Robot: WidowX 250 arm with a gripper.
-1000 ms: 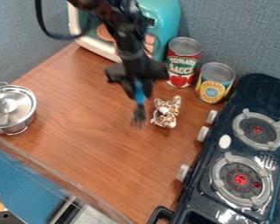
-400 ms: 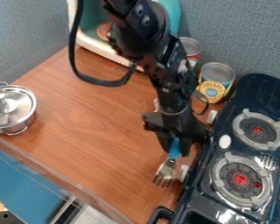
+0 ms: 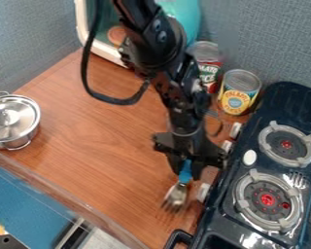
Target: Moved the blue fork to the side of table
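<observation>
The black gripper (image 3: 186,171) hangs over the right part of the wooden table (image 3: 99,141), just left of the stove. It is shut on the blue handle of the fork (image 3: 176,194). The fork's metal head points down and slightly left, toward the table's front edge. Whether its tines touch the wood I cannot tell.
The black stove (image 3: 213,219) with its knobs stands close on the right. Two cans, one red (image 3: 209,68) and one yellow (image 3: 238,92), stand behind, near a teal toy oven (image 3: 181,17). A lidded metal pot (image 3: 12,120) is at the left.
From the back middle of the table, the gripper came forward and right with the fork, then shifted slightly left. The arm now covers where the spotted toy was.
</observation>
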